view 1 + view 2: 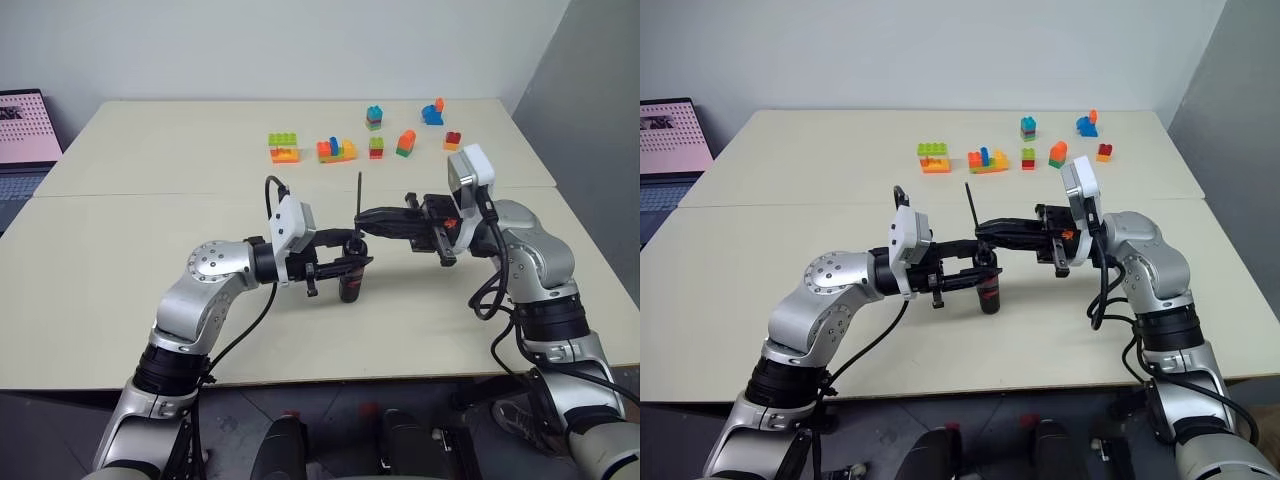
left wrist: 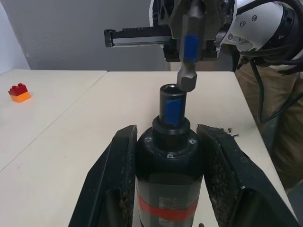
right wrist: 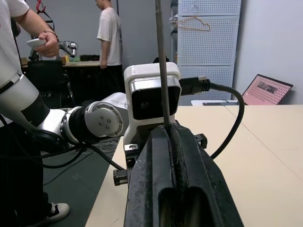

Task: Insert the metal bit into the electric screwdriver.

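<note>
Two robot arms met above the near middle of a pale cream table (image 1: 120,260), and there was one of each task item. The left gripper (image 1: 345,266) had its two black fingers clamped on the sides of one black cylindrical electric screwdriver with a red band (image 1: 350,283), held upright just above the tabletop. The right gripper (image 1: 362,217), reaching in from the right, had its fingers pressed together, pinching one thin dark grey metal bit (image 1: 359,193) that stood upright directly above the screwdriver.

The left wrist view showed what the head views could not: the bit's hexagonal lower end (image 2: 186,81) sat at the rim of the screwdriver's open socket (image 2: 171,90), not seated inside; whether they touched could not be told. It also showed a blue patch on both bit and socket collar. The right wrist view showed the bit's slim shaft (image 3: 162,61) rising from between the closed fingers.

Along the far side of the table lay seven small clusters of colourful toy bricks (image 1: 336,150), well apart from the grippers. An open laptop with a pink screen (image 1: 25,128) sat off the table's far left corner. A plain light wall stood beyond. The right wrist view looked back into the room, where two people (image 3: 110,33) stood near a white pegboard panel (image 3: 208,33).
</note>
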You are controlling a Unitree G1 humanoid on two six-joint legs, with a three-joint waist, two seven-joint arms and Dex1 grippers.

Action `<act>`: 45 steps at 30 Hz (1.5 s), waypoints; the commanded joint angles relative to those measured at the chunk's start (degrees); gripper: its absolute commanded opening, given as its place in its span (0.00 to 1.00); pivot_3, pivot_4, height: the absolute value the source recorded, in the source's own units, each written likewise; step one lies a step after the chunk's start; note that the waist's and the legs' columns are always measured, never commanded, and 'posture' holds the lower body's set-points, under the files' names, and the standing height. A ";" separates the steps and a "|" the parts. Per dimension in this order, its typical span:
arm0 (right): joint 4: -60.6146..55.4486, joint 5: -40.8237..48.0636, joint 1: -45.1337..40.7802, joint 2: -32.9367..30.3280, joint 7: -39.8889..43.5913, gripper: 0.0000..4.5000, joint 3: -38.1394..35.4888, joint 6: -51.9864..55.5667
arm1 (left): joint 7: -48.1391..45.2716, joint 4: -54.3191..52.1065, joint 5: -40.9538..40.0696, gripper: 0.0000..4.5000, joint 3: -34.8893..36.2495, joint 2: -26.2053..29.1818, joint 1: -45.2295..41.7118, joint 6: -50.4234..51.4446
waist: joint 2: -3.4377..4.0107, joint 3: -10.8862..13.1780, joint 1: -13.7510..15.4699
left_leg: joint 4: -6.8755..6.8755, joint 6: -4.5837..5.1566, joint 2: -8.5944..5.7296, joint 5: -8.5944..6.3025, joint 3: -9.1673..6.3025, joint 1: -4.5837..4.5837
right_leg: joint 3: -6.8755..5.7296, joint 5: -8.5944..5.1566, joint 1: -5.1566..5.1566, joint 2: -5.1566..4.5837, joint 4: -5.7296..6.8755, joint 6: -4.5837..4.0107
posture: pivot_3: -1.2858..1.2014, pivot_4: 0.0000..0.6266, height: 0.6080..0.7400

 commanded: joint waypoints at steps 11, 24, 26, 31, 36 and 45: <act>-0.22 0.14 -2.30 0.79 -0.55 0.00 -1.01 -0.32 | -0.74 -0.34 -0.16 0.36 -1.06 0.98 1.05 1.21 | 0.00 0.00 0.00 | 0.00 0.00 0.00 0.00 0.00 0.00 | -0.01 0.00 0.00 0.00 0.00 0.00 | 0.52 0.24 1.00; 0.72 -0.87 -1.61 0.30 0.80 0.00 -0.43 -0.69 | -0.93 -0.43 -0.55 0.36 -1.02 1.44 1.07 1.49 | 0.00 0.00 0.00 | 0.00 0.00 0.00 0.00 0.00 0.00 | 0.00 0.00 0.00 0.00 0.00 -0.01 | 0.52 0.24 1.00; 0.99 -1.04 -1.69 0.40 0.97 0.00 -0.46 -0.87 | -0.96 -0.51 -0.63 0.36 -1.10 1.51 1.10 1.56 | 0.00 0.00 0.00 | 0.00 0.00 0.00 0.00 0.00 0.00 | 0.00 0.00 0.00 0.00 0.00 -0.01 | 0.52 0.24 1.00; 1.27 -1.61 -1.84 0.54 1.59 0.00 -0.24 -1.08 | -0.92 -0.66 -0.72 0.36 -1.08 1.65 1.21 1.63 | 0.00 0.00 0.00 | 0.00 0.00 0.00 0.00 0.00 0.00 | 0.00 0.00 0.00 0.00 0.00 -0.01 | 0.52 0.24 1.00; 2.19 -2.52 -2.32 0.29 2.94 0.00 0.27 -1.47 | -0.88 -0.80 -0.72 0.36 -1.09 1.74 1.27 1.74 | 0.00 0.00 0.00 | 0.00 0.00 0.00 0.00 0.00 0.00 | 0.00 0.00 0.00 0.00 0.00 0.00 | 0.52 0.24 1.00; 7.61 -5.28 -6.69 -0.40 6.76 0.00 2.46 -1.83 | -1.29 -0.60 -0.66 0.36 -1.26 2.10 1.17 1.53 | 0.01 0.00 -0.07 | 0.00 0.00 0.00 0.00 0.00 0.02 | 0.00 0.00 0.00 0.00 0.02 0.00 | 0.52 0.24 1.00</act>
